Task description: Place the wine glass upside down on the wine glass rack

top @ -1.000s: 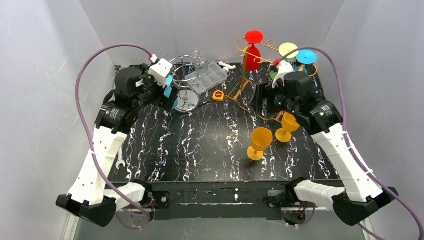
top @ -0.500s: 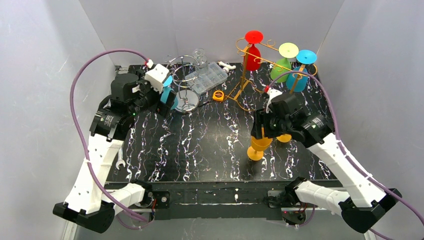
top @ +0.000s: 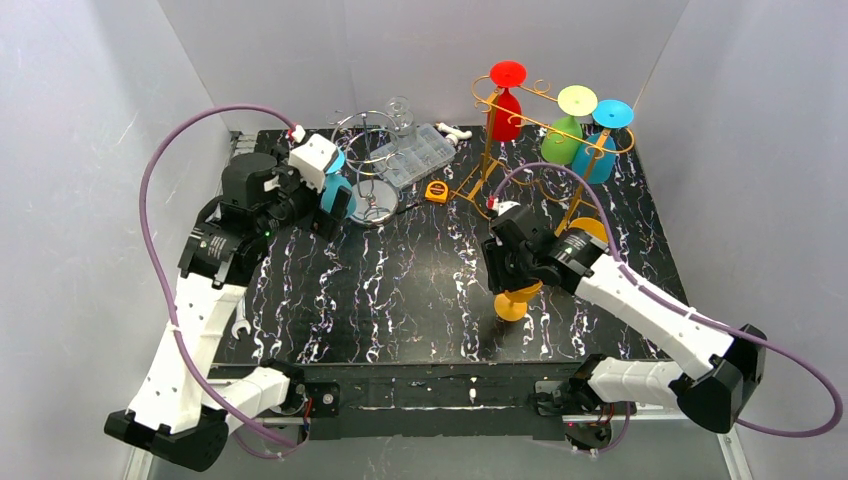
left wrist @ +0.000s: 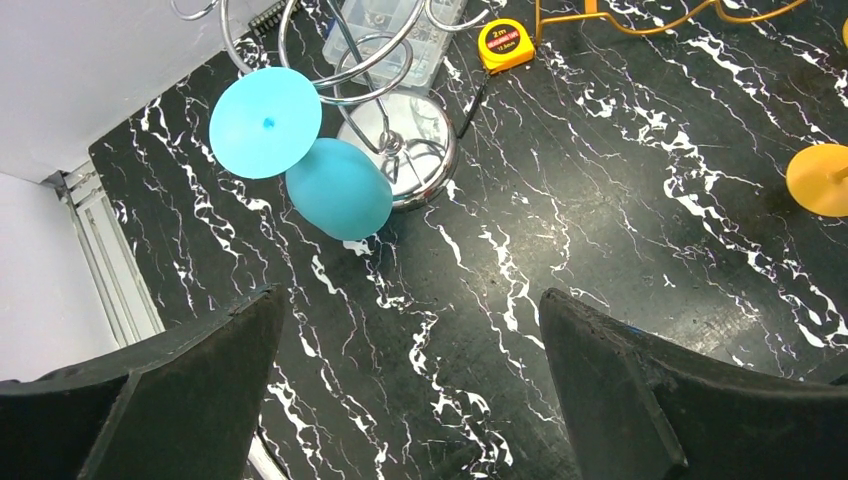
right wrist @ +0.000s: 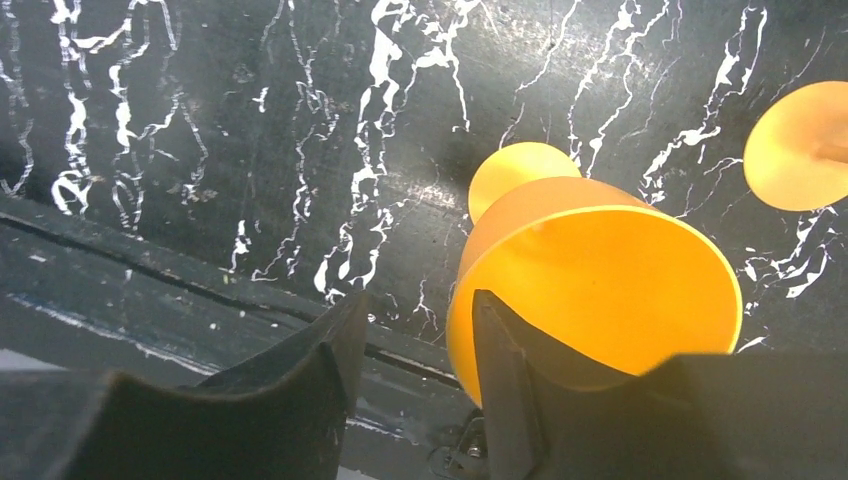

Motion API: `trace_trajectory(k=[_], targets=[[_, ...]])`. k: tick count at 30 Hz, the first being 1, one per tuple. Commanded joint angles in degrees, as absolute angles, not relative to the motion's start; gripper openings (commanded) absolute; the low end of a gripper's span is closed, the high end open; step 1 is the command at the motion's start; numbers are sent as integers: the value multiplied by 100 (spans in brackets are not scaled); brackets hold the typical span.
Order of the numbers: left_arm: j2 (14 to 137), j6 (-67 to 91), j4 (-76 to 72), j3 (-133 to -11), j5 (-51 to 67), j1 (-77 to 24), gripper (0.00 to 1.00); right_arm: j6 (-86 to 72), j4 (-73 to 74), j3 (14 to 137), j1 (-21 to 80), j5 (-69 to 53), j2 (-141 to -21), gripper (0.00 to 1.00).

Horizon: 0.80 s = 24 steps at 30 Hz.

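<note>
Near the front edge of the counter (top: 400, 300), right of centre, the orange glass (top: 516, 300) stands upright with my right end effector (top: 508, 262) down over its bowl. From the right wrist I see its jaws partly apart. The bowl's near wall sits between them against one finger (right wrist: 520, 380), with a strip of counter showing before the other, so nothing is clamped. The counter's lip runs just below those fingers, leaving little room that way.

A second orange glass (top: 588, 228) stands just behind the arm. The gold rack (top: 487, 150) is at the back right, carrying a red glass (top: 506, 110), a green glass (top: 560, 140) and a blue glass (top: 600, 155) upside down.

My left end effector (top: 335, 200) hangs at the back left with its jaws spread wide, holding nothing. The middle of the counter lies bare. The yellow tape (left wrist: 508, 42) reads "2m".
</note>
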<state>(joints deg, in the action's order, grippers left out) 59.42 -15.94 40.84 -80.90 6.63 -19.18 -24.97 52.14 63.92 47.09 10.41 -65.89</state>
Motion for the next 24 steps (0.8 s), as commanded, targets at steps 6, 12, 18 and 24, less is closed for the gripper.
trace_trajectory(k=[6, 12, 18, 24], targets=[[5614, -1494, 4131, -7932, 985, -1877, 99, -2806, 4963, 6179, 4791, 1552, -6633, 25], [5541, -961, 4069, -7807, 1083, -1877, 99, -2869, 4879, 6466, 4790, 1518, -6512, 1], [5393, -252, 3978, -7724, 1625, -1880, 99, -3102, 3280, 6814, 4790, 528, -5881, 1], [5491, 587, 3909, -7563, 2542, -1874, 99, -3325, 1624, 6928, 4807, 37, -5736, 1]])
